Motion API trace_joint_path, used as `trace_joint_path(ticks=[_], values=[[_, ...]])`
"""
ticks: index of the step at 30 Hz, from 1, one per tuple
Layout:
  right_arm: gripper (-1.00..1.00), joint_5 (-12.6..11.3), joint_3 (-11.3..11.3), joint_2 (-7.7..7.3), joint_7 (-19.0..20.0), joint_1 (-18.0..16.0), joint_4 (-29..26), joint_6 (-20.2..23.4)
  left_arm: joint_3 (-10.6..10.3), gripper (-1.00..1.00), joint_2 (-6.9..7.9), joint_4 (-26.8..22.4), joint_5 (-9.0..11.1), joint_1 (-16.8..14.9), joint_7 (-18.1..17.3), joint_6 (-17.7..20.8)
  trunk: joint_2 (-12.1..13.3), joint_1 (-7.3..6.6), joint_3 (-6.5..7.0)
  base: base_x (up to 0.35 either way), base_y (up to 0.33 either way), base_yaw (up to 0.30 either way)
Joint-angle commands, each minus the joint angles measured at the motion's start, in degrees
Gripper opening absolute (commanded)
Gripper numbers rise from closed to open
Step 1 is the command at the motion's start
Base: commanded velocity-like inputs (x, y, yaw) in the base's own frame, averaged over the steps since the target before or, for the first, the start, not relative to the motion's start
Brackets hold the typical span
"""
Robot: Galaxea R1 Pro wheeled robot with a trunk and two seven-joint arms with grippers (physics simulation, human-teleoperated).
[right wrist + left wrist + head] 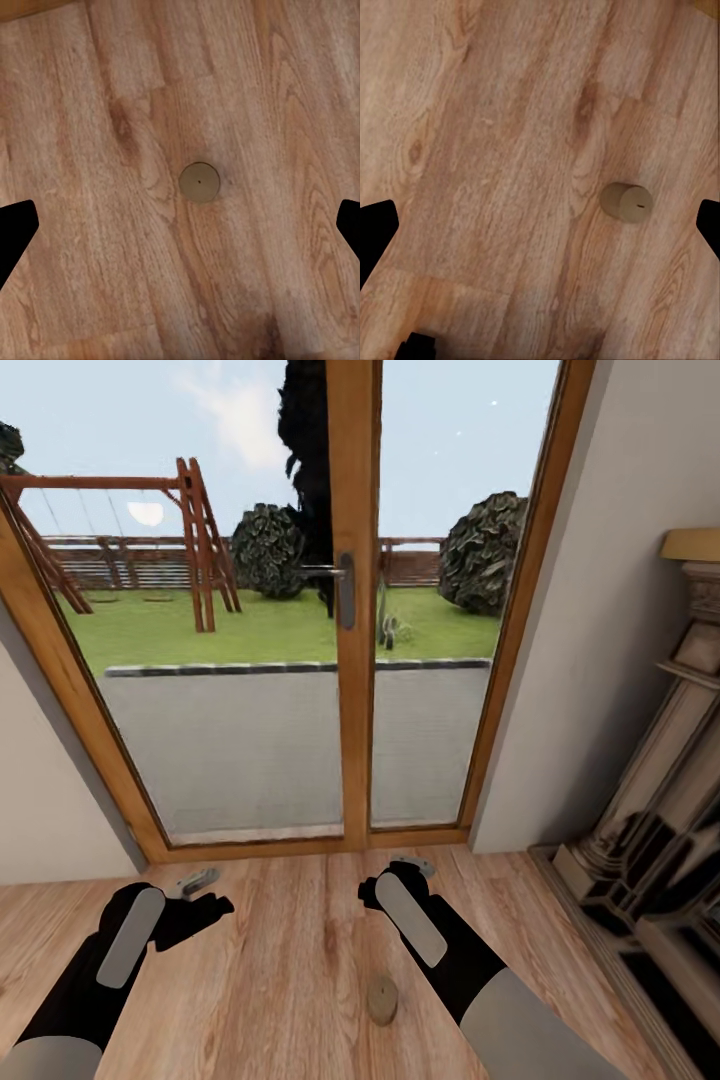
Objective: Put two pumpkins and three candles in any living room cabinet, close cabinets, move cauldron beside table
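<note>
The room comes first: a tall glass garden door [350, 610] in a warm wooden frame takes up most of the head view, with lawn, a swing frame and 2 rounded bushes outside. Pale walls flank it, and the carved side of a fireplace surround [660, 800] stands along the right wall. The floor [290, 960] is light wood plank, smooth and slightly glossy, with long grain lines and a few knots. It looks hard and flat, so a small round thing could skid or roll if nudged.

Both arms reach forward and low over the planks. The left gripper [200, 895] hangs near the door sill on the left, the right gripper [395, 880] nearer the middle. In each wrist view the 2 dark finger tips sit at opposite edges of the picture with bare floor between them, so both sets of jaws stand wide apart and hold nothing.

The 1 task thing in sight is a candle [382, 1000], a stubby beige cylinder standing upright on the floor, between the 2 arms and just beside the right forearm, well back from the door. The right wrist view looks straight down on its flat round top [199, 182], and the left wrist view catches it at a slant [626, 202].

It is probably light, rigid and somewhat waxy-slick. The best hold would be across its curved side, low and square, closing gently so it does not squirt out or tip.
</note>
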Motion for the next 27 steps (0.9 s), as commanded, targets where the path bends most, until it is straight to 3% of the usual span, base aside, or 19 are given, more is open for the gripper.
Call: trace_joint_path(ticks=[1, 4, 22, 27], values=[[1.00, -0.3, 0.1, 0.00, -0.5, -0.1, 0.0, 0.2, 0.0, 1.00, 0.01, -0.1, 0.6, 0.0, 0.5, 0.2, 0.0, 0.00, -0.06, 0.006, 0.002, 0.000], [1.00, -0.4, 0.1, 0.00, -0.5, -0.1, -0.1, 0.2, 0.1, 1.00, -0.03, -0.5, 0.7, 0.0, 0.5, 0.2, 0.0, 0.00, -0.06, 0.003, 0.001, 0.000], [1.00, -0.9, 0.1, 0.00, -0.6, -0.1, -1.3, -0.7, 0.4, 1.00, 0.10, -2.8, 0.8, 0.0, 0.6, 0.3, -7.3, 3.95, -3.29, 0.000, 0.000, 0.000], [1.00, -0.5, 0.1, 0.00, -0.7, -0.1, -4.3, -0.8, 0.4, 1.00, 0.06, -2.8, 0.9, 0.0, 0.6, 0.3, -9.3, 5.05, -4.19, 0.000, 0.000, 0.000]])
